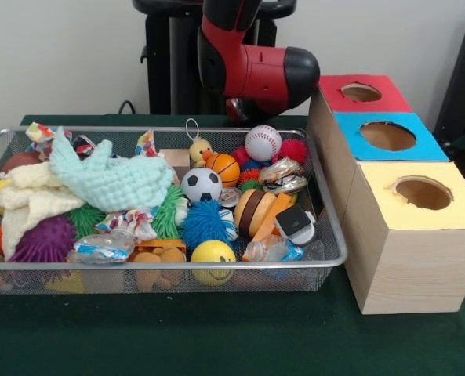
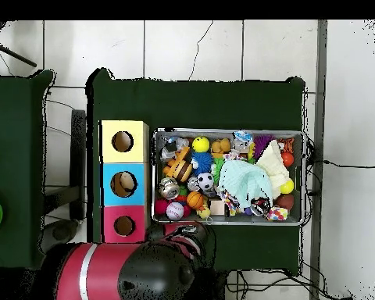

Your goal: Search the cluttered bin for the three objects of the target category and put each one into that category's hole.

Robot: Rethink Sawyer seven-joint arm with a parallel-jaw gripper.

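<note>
Arm [image 1: 252, 66] is pulled back behind the wire bin [image 1: 326, 258] at its far edge. Only the red-and-black body shows in both views, so I can't tell what the gripper is doing.

Target category isn't evident. Bin is packed — baseball [image 1: 263, 142] and a small basketball [image 1: 224, 168] at the far side, nearest the arm; soccer ball [image 1: 201, 185] mid-bin; yellow smiley ball [image 1: 213, 256] at the near wall. Mint knit cloth [image 1: 110, 178] and a cream one [image 1: 30, 200] cover the other half, purple spiky ball [image 1: 45, 240] in front of them.

Three wooden boxes stand just beside the bin — red top [image 1: 363, 93] close by the arm, blue [image 1: 385, 135] in the middle, yellow [image 1: 420, 193] last. In the overhead view something tan sits in the blue hole [image 2: 124, 183].
</note>
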